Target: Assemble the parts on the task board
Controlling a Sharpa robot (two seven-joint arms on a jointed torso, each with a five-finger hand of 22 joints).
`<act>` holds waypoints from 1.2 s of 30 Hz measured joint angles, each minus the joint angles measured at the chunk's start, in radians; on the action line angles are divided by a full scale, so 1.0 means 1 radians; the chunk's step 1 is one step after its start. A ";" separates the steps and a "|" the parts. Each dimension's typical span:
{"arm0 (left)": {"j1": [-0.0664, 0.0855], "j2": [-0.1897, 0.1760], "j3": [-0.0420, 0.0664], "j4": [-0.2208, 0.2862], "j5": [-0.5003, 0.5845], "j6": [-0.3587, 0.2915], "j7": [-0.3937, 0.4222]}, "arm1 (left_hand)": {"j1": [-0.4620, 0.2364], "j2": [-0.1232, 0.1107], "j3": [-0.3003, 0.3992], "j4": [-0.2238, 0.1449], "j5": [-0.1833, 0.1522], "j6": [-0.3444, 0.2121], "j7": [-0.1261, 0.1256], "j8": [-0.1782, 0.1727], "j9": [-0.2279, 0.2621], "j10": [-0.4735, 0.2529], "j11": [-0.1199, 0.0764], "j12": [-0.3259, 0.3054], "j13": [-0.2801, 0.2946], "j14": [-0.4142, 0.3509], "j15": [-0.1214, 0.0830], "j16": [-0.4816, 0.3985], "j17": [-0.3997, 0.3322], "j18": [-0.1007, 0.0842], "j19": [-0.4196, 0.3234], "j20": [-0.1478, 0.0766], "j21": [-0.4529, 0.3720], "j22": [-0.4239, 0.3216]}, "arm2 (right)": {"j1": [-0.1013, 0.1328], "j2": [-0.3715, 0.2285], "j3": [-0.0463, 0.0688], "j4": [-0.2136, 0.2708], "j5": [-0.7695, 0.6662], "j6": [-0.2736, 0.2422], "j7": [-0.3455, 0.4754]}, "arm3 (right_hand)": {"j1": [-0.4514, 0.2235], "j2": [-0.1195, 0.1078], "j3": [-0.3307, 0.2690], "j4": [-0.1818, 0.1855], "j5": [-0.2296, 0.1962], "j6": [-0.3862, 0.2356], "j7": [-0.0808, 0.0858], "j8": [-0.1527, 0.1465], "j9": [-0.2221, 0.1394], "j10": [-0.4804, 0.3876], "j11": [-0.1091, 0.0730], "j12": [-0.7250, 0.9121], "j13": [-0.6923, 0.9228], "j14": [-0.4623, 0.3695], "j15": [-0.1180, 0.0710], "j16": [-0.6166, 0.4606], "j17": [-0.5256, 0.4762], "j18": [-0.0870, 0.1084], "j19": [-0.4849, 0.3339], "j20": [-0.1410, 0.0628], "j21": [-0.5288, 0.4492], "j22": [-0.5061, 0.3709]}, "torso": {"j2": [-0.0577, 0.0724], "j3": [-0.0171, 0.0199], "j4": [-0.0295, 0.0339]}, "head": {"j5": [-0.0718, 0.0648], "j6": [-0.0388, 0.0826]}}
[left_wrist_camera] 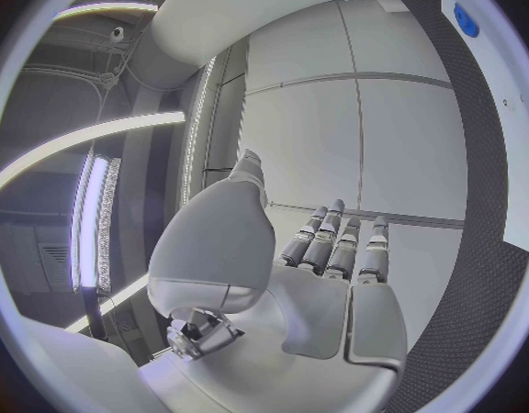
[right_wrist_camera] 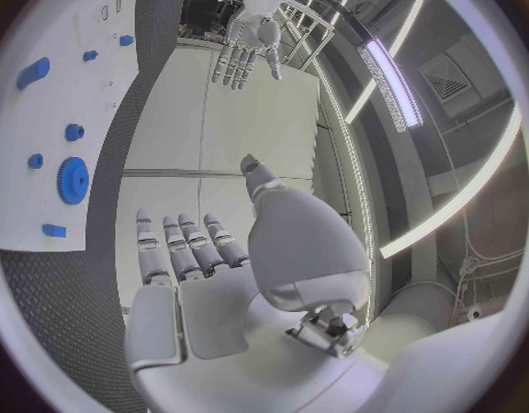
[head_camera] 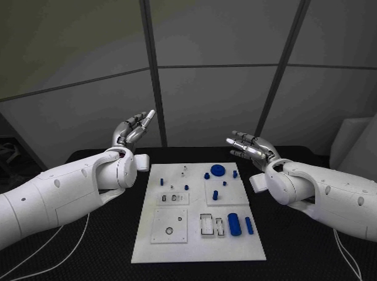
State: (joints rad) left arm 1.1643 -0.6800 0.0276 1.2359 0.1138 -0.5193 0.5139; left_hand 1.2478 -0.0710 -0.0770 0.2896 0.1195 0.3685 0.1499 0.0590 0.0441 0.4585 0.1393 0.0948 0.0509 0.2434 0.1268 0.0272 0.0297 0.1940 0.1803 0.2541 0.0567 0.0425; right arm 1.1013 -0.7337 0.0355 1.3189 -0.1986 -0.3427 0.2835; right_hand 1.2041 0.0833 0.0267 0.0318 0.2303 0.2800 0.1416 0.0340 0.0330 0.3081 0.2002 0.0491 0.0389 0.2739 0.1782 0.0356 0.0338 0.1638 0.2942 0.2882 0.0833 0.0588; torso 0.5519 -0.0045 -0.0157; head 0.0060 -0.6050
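Both silver hands, the left hand and the right hand, were held raised with straight, spread fingers, nothing grasped. Between them lay the white rectangular task board with small blue parts. A part should probably be approached slowly from above.

The left hand and right hand hang raised at the table's far end, either side of the board, fingers spread and holding nothing. Between them the way down to the board lies free. Small blue parts stud its right and far areas; its near left is flatter.
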 measured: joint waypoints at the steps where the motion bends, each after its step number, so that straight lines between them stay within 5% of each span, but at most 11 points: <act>1: 0.000 -0.001 0.000 0.001 0.001 0.002 0.000 | 0.000 0.000 0.000 0.000 0.000 0.000 0.000 0.000 0.001 0.000 0.000 0.000 0.001 0.002 0.002 0.000 0.000 0.000 0.000 0.000 0.000 0.000 | 0.000 0.000 0.000 -0.001 -0.009 0.000 0.000 | 0.012 -0.001 0.002 -0.009 0.000 0.020 0.001 0.000 0.002 0.027 0.006 0.006 0.002 0.033 0.005 0.005 0.003 0.000 0.032 0.001 0.015 0.008 | 0.000 0.0002 -0.0001 | 0.000 0.000; 10: 0.000 -0.030 -0.001 0.033 0.003 0.012 0.000 | 0.033 0.034 0.014 -0.008 0.000 0.069 0.004 0.032 0.010 0.069 0.026 0.038 0.007 0.071 0.023 0.008 0.007 0.000 0.034 0.009 0.029 0.013 | 0.000 -0.001 0.001 -0.032 -0.131 -0.012 0.002 | 0.116 -0.016 0.021 -0.106 0.000 0.330 0.027 0.057 0.029 0.392 0.036 0.078 0.024 0.432 0.029 0.064 0.029 0.000 0.331 0.000 0.170 0.076 | -0.001 0.0002 -0.0002 | 0.002 -0.001; 14: 0.000 -0.062 -0.001 0.072 0.004 0.015 0.000 | 0.080 0.080 0.022 -0.050 0.020 0.179 0.011 0.075 0.024 0.181 0.049 0.083 0.016 0.187 0.045 0.028 0.018 0.000 0.073 0.025 0.055 0.024 | 0.003 0.009 0.001 -0.056 -0.225 -0.021 0.003 | 0.150 -0.024 0.031 -0.149 0.000 0.538 0.057 0.098 0.046 0.547 0.011 0.109 0.030 0.600 0.008 0.097 0.040 0.000 0.442 -0.007 0.238 0.099 | 0.001 -0.0001 -0.0002 | 0.007 -0.002; 17: 0.000 -0.089 -0.001 0.110 0.004 0.017 0.004 | 0.135 0.114 0.033 -0.109 0.044 0.315 0.029 0.125 0.039 0.273 0.061 0.119 0.018 0.361 0.055 0.061 0.032 0.000 0.183 0.034 0.113 0.051 | 0.017 0.020 0.000 -0.073 -0.305 -0.026 0.002 | 0.157 -0.027 0.036 -0.168 -0.006 0.601 0.078 0.105 0.046 0.615 -0.009 0.113 0.029 0.675 -0.015 0.112 0.044 0.010 0.507 -0.021 0.278 0.112 | 0.005 0.0002 -0.0002 | 0.006 -0.006; 20: 0.000 -0.112 -0.001 0.150 0.004 0.019 0.009 | 0.164 0.129 0.033 -0.150 0.050 0.392 0.044 0.155 0.043 0.355 0.064 0.145 0.018 0.554 0.057 0.099 0.044 0.000 0.373 0.036 0.213 0.095 | 0.034 0.031 0.001 -0.085 -0.394 -0.030 -0.001 | 0.175 -0.025 0.046 -0.186 -0.015 0.639 0.070 0.105 0.043 0.665 -0.027 0.113 0.026 0.739 -0.039 0.122 0.048 0.016 0.560 -0.045 0.316 0.126 | 0.014 0.0011 0.0015 | 0.003 -0.007; 25: 0.000 -0.148 -0.002 0.210 -0.001 0.032 0.013 | 0.176 0.142 0.020 -0.188 0.050 0.471 0.060 0.168 0.040 0.460 0.043 0.160 0.015 0.727 0.029 0.140 0.056 0.000 0.533 0.016 0.299 0.124 | 0.058 0.045 0.001 -0.092 -0.568 -0.028 -0.024 | 0.178 -0.028 0.066 -0.211 -0.015 0.694 0.043 0.105 0.039 0.761 -0.058 0.104 0.025 0.859 -0.085 0.145 0.059 0.015 0.647 -0.094 0.410 0.170 | 0.032 0.0013 0.0074 | -0.006 -0.011; 30: 0.000 -0.181 -0.002 0.268 -0.016 0.052 0.013 | 0.180 0.146 0.006 -0.206 0.055 0.518 0.058 0.171 0.033 0.524 0.023 0.160 0.015 0.827 -0.001 0.155 0.069 0.000 0.613 -0.014 0.343 0.136 | 0.086 0.054 0.001 -0.090 -0.760 -0.015 -0.076 | 0.168 -0.038 0.082 -0.233 -0.015 0.722 0.031 0.081 0.035 0.831 -0.086 0.076 0.025 1.003 -0.127 0.181 0.087 0.015 0.713 -0.136 0.528 0.234 | 0.060 -0.0007 0.0153 | -0.018 -0.008; 36: -0.001 -0.205 -0.002 0.335 -0.037 0.089 0.010 | 0.180 0.146 0.004 -0.208 0.055 0.529 0.054 0.171 0.032 0.538 0.016 0.153 0.015 0.842 -0.009 0.155 0.070 0.000 0.624 -0.023 0.349 0.136 | 0.119 0.067 0.001 -0.081 -0.969 0.015 -0.158 | 0.149 -0.057 0.097 -0.250 -0.001 0.742 0.011 0.067 0.037 0.891 -0.117 0.060 0.028 1.182 -0.178 0.279 0.156 0.015 0.806 -0.180 0.662 0.307 | 0.098 -0.0050 0.0276 | -0.031 -0.001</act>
State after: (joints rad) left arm 1.1637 -0.8849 0.0258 1.5709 0.0766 -0.4302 0.5243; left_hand 1.4280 0.0751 -0.0730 0.0811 0.1740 0.8973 0.2034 0.2300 0.0763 0.9962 0.1555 0.2477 0.0659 1.0851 0.1180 0.1822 0.1000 0.1942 0.8041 0.2306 0.4053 0.1787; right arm 1.2201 -0.6663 0.0367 1.2383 -1.1680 -0.3272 0.1253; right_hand 1.3527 0.0262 0.1232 -0.2181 0.2295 1.0224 0.1522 0.1007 0.0698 1.1987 0.0834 0.1091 0.0667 1.4555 0.0002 0.3148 0.1899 0.1791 1.1002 0.1084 0.7456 0.3659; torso 0.6504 -0.0095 0.0119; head -0.0251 -0.6062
